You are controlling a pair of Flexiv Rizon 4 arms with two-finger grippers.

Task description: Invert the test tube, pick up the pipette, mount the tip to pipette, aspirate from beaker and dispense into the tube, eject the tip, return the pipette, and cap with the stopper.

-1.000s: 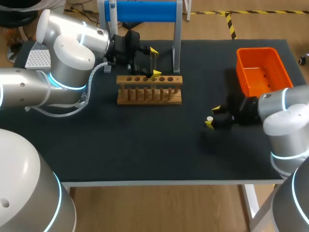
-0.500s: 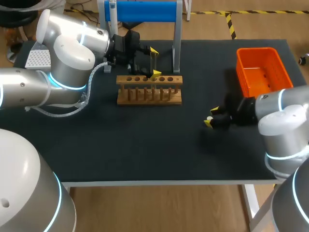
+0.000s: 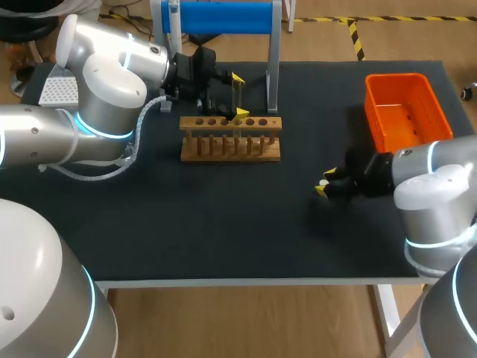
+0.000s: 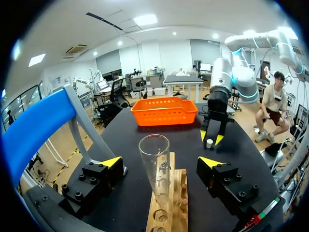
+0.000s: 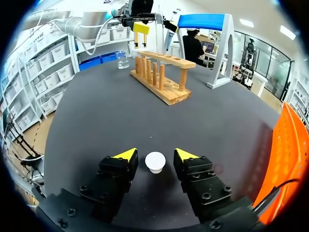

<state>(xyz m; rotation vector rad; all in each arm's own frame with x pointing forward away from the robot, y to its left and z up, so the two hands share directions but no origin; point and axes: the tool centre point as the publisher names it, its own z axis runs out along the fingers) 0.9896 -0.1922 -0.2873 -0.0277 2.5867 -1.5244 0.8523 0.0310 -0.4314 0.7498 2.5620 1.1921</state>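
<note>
A clear test tube (image 4: 155, 166) stands mouth-up in the wooden rack (image 4: 167, 212). My left gripper (image 4: 161, 163) is open around it, with a gap on each side. In the head view this gripper (image 3: 238, 95) is at the rack (image 3: 231, 140). A small white stopper (image 5: 155, 162) sits on the black table between the fingers of my right gripper (image 5: 155, 155), which is open, narrow gaps showing on both sides. The head view shows that gripper (image 3: 324, 185) at the table's right middle. The pipette (image 3: 173, 16) hangs on the blue stand (image 3: 223, 19).
An orange basket (image 3: 406, 108) stands at the back right, close behind my right arm. A small glass beaker (image 5: 122, 59) sits beyond the rack's far end. The stand's white posts (image 3: 273, 74) rise just behind the rack.
My right gripper's fingers have drawn closer around the stopper and the arm has edged slightly left. The left arm and the tube have not moved.
</note>
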